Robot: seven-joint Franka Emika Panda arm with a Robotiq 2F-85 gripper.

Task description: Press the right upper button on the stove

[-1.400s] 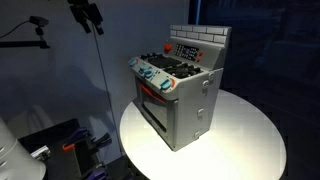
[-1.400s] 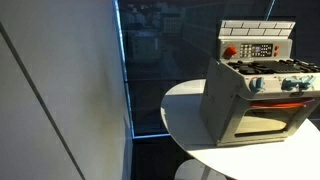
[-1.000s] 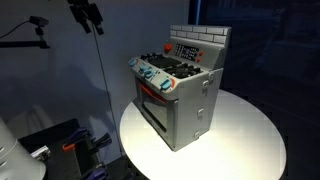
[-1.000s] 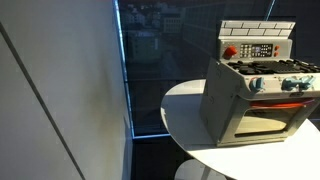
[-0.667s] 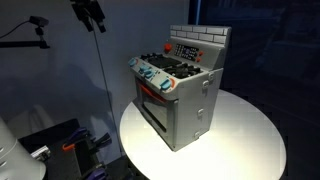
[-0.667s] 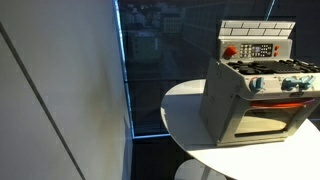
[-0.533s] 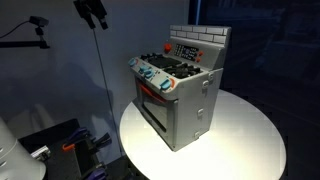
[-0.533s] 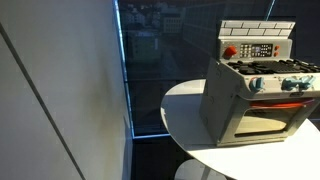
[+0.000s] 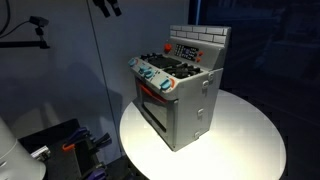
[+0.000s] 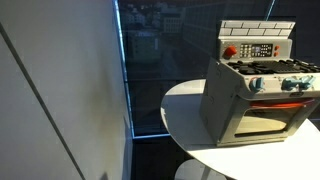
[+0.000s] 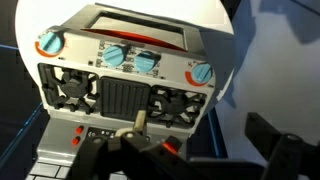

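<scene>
**A:** Where are we in an exterior view?

**B:** Our gripper [image 9: 106,7] hangs at the very top edge, well apart from the stove [image 9: 176,92] on the round white table [image 9: 250,140]. We cannot tell there whether the fingers are spread or pressed together. The control panel [image 9: 186,48] sits below the brick-pattern back wall, behind the burners [image 9: 178,68].

**A:** How do we do this approach well?

**B:** We judge that we should come down in front of the panel, not over the wall. Then we set one fingertip on the key and push short and straight, so the light stove does not slide.

**A:** And in an exterior view facing the oven door?

**B:** The stove [image 10: 256,85] stands at the right of the frame, with no gripper in sight. The control panel [image 10: 262,50] has a red button [image 10: 230,52] at one end. We take our key to be in the top row at the far end, though the keys are too small to separate.

**A:** The wrist view?

**B:** We look down on the stove [image 11: 120,95], with the knobs [image 11: 132,60] toward the top of the frame and the panel at the bottom. Dark gripper parts half cover the panel. The finger state is unclear here too.

**A:** What differs from earlier?

**B:** The gripper has shifted toward the stove and higher in frame. The stove and table have not moved in either exterior view.
</scene>
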